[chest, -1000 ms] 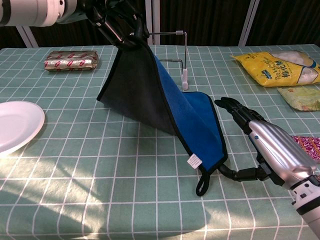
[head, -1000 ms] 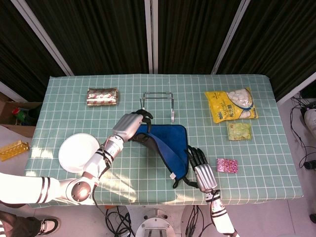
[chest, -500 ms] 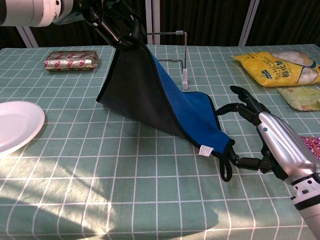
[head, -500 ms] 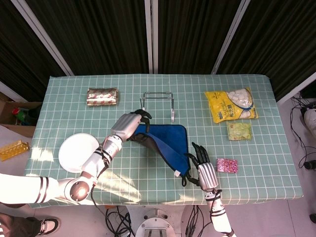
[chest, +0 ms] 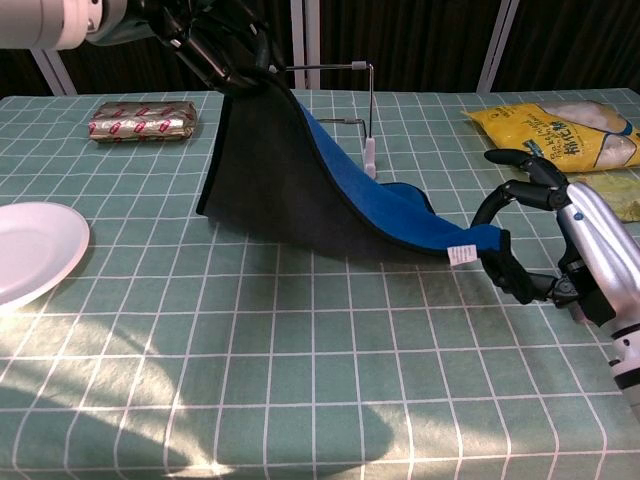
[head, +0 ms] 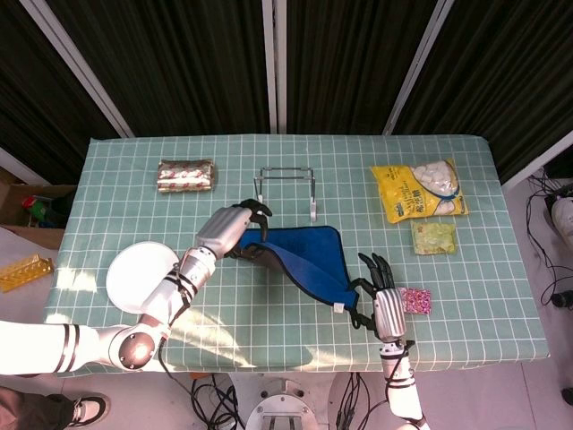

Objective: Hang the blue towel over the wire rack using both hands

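in the chest view the picture's top edge cuts off part of the left arm, but the hand's hold on the blue towel (chest: 300, 185) shows. behind that towel, the wire rack (chest: 345, 100) base is hidden.

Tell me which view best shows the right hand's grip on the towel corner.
The chest view: the right hand shows side-on, fingers curled around the blue towel corner near its white tag. The head view shows that hand from above, the contact mostly hidden.
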You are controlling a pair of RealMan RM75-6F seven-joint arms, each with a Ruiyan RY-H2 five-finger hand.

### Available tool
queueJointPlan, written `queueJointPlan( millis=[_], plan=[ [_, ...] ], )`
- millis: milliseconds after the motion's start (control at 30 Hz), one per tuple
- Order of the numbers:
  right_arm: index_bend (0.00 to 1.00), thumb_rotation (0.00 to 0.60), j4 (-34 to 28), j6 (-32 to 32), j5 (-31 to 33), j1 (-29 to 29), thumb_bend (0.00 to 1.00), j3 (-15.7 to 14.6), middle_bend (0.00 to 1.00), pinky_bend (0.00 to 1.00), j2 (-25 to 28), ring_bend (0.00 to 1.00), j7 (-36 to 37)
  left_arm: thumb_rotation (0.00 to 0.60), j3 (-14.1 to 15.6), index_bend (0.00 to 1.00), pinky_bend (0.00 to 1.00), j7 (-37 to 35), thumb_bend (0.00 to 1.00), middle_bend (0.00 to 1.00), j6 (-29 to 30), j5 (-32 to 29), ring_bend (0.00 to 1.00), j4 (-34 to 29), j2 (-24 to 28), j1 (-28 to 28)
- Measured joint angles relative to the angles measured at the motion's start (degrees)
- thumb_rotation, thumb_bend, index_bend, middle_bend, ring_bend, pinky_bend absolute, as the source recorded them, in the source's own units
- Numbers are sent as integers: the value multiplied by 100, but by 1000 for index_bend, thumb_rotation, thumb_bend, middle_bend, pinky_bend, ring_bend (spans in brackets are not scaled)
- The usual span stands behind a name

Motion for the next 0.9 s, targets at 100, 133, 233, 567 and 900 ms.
queueJointPlan(
  millis=[100,133,233,567,900],
  plan=[
    [1000,600,-406,6,38,48,625,136,139,0,239,0,-36,600,2,723,235,-139,434,246,30,115,132,-24,37,100],
    [1000,600,-549,-6,56,67,627,182,139,0,326,0,-52,600,3,723,235,-214,436,246,37,171,132,-29,54,150],
    [1000,600,-1089,-119,154,145,628,350,139,0,684,0,-150,600,15,725,235,-430,442,246,30,320,131,-23,103,296],
    [1000,600,-2950,-1060,1095,512,628,1139,139,0,1961,0,-771,600,52,736,234,-1135,457,246,-212,624,132,161,186,671],
    [1000,600,-4157,-2381,3082,1322,624,2196,104,0,3064,0,-1977,600,-173,755,211,-1562,493,253,-233,266,132,323,106,777]
  ],
)
